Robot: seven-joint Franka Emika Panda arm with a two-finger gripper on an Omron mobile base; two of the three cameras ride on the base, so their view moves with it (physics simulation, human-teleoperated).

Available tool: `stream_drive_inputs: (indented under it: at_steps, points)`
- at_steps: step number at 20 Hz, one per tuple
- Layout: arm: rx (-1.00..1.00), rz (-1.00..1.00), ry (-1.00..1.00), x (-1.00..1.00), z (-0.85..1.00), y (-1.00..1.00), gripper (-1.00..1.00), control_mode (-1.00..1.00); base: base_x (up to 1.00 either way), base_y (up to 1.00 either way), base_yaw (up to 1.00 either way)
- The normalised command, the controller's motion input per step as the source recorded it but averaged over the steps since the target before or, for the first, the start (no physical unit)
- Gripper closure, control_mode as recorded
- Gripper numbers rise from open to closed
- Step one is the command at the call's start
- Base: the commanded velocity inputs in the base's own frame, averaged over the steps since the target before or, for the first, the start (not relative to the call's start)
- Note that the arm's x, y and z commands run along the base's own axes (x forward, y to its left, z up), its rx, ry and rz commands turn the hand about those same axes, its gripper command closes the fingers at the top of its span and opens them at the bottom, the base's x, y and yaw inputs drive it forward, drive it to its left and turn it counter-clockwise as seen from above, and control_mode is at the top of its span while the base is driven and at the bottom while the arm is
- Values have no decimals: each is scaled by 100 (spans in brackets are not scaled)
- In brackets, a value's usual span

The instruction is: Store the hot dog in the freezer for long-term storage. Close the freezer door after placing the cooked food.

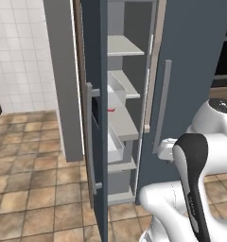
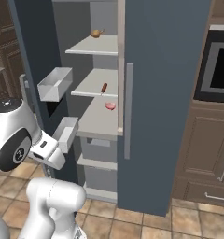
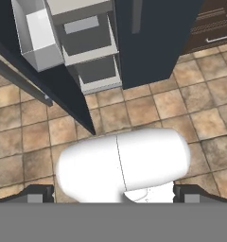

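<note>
The freezer stands open in the middle of the right base view, with grey walls and pale shelves inside. The hot dog lies on the second shelf down, a little above the middle of that picture. It is a small reddish-brown stick, and nothing is holding it. Just below it, on the next shelf, sits a pink lump of meat. On the top shelf, near the top of the picture, sits a tan round food. The freezer door is swung wide open. In the left base view it is seen almost edge-on in the middle of the frame, with its long grey bar handle on the left side. In the right base view its white bins stick out at the left side. In the hand view one white bin shows at the upper left and the brown floor tiles fill the middle. The gripper has its two dark tips far apart at the bottom corners of the hand view, so it is let go and holds nothing. The plain blue door next to the freezer is closed, with its own grey handle. Brown cabinets stand at the right side of the right base view.
</note>
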Motion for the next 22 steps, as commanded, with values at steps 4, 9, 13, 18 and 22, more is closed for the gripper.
stream_drive_inputs:
  at_steps: [4,9,13,18,22]
  points:
    - [0,0,0,0,0,0,-100,100,-13,38,1]
    - [0,0,0,0,0,0,-100,100,0,50,0]
    - [0,0,0,0,0,0,-100,100,-1,50,0]
    - [0,0,0,0,0,0,-100,100,0,45,0]
    - [0,0,0,0,0,0,-100,100,0,15,0]
